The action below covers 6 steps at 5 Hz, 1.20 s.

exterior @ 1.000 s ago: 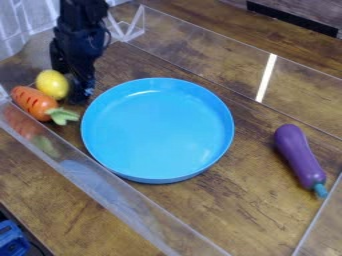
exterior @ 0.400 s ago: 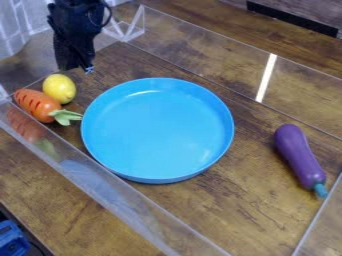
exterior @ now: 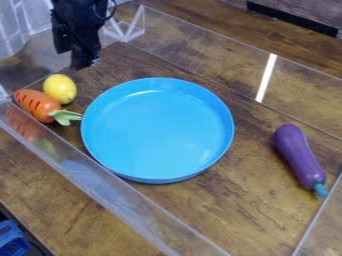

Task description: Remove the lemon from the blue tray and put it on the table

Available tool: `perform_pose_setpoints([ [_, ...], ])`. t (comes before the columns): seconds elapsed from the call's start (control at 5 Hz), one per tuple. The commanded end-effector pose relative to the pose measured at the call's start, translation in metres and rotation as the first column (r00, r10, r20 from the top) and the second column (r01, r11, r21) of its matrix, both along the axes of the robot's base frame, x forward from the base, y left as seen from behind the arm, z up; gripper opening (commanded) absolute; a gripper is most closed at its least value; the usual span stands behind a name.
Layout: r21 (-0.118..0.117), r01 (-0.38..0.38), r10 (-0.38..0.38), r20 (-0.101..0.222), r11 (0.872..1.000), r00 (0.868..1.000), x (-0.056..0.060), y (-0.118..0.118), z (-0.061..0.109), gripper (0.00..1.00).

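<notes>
The lemon, small and yellow, lies on the table just left of the blue tray, touching the orange carrot. Nothing lies in the round, shallow tray. My black gripper hangs above and behind the lemon, well clear of it. Its fingers stand apart with nothing between them.
A purple eggplant lies on the table to the right of the tray. Clear acrylic panels edge the table at the left and front. A white curtain hangs behind the gripper.
The gripper has risen and drawn back from the lemon, which stays on the table beside the carrot.
</notes>
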<state>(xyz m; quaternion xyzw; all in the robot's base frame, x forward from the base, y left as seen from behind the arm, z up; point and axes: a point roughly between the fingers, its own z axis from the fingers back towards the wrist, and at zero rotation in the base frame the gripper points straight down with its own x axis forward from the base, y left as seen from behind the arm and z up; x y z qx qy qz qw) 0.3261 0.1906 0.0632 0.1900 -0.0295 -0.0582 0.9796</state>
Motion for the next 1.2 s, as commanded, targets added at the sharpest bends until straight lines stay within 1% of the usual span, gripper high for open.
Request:
perform_pose_setpoints([
  [0.0,0.023,-0.041,0.04,0.065,0.999,0.997,0.008,-0.003,0.024,1.0],
  [0.2,0.012,-0.086,0.085,0.068,0.996,0.994,0.005,-0.004,0.025,1.0],
  [0.8,-0.025,-0.014,0.016,0.07,1.0,0.997,0.005,-0.004,-0.001,1.0],
  [1.0,-0.044,-0.077,0.08,0.073,0.996,0.994,0.004,0.002,-0.005,1.0],
])
